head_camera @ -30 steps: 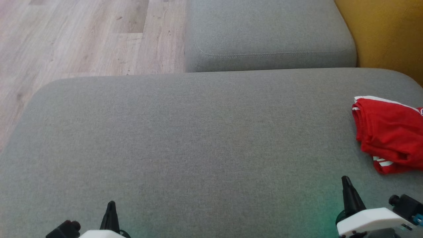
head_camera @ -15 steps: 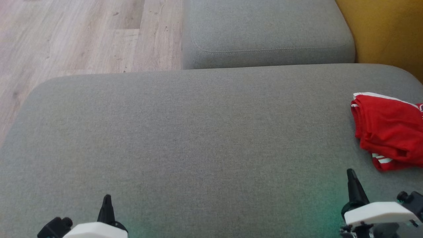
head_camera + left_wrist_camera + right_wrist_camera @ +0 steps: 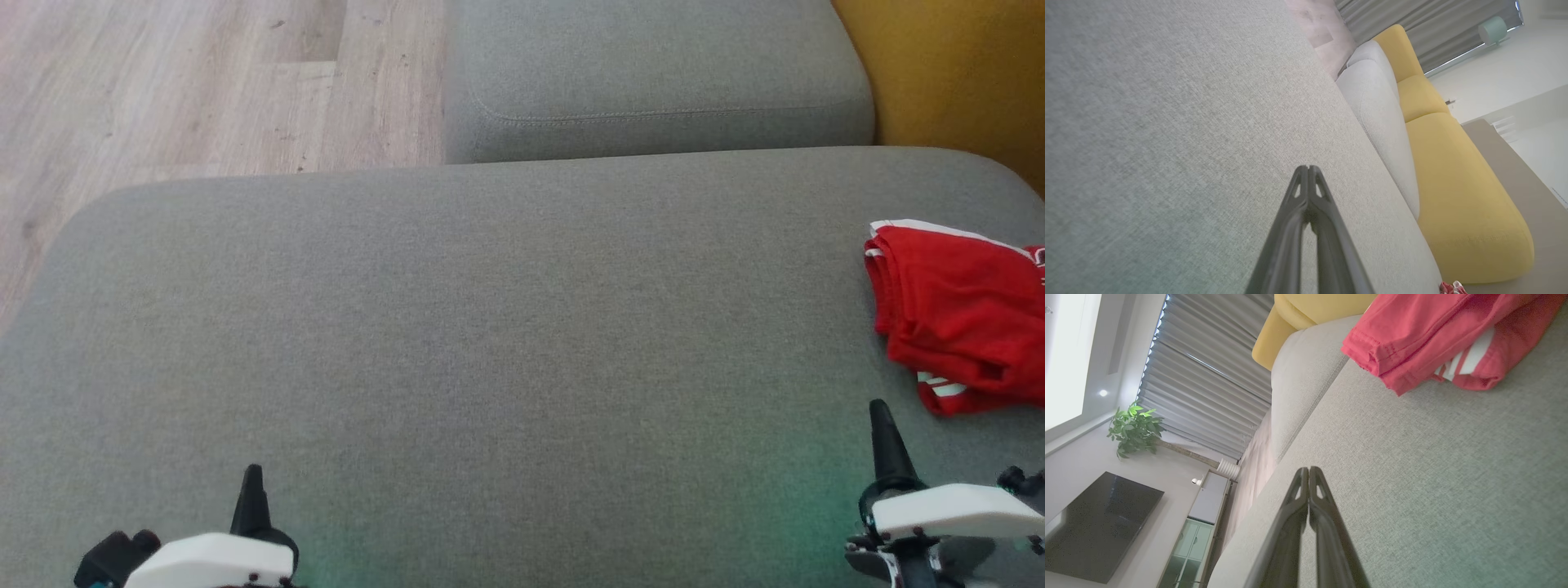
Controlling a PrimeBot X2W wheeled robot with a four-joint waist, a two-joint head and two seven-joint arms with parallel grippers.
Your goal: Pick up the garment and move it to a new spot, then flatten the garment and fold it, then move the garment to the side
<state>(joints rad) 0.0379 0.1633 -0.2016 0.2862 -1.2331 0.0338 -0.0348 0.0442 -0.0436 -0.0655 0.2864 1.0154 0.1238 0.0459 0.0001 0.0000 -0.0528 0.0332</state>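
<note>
The red garment (image 3: 955,318) with white stripes lay folded into a compact bundle at the right edge of the grey sofa seat (image 3: 490,327), about midway between its near and far edges. The head view's border cut off the garment's right part. Nothing held it or touched it.

The right jaws were closed and empty, their dark fingers (image 3: 886,441) pressed together into one point. They stood over the seat near its near right corner, just short of the garment's near edge and apart from it. In the right wrist view the fingers (image 3: 1294,522) met at the tips, and the garment (image 3: 1412,330) lay on the seat ahead of them.

The left jaws were closed and empty as well, fingers (image 3: 251,502) together, over the near left part of the seat and well apart from the garment. In the left wrist view the tips (image 3: 1290,228) met above bare grey fabric.

Beyond the seat's far edge sat a second grey cushion (image 3: 653,73), with wooden floor (image 3: 163,82) to its left and yellow upholstery (image 3: 939,73) to its right.
</note>
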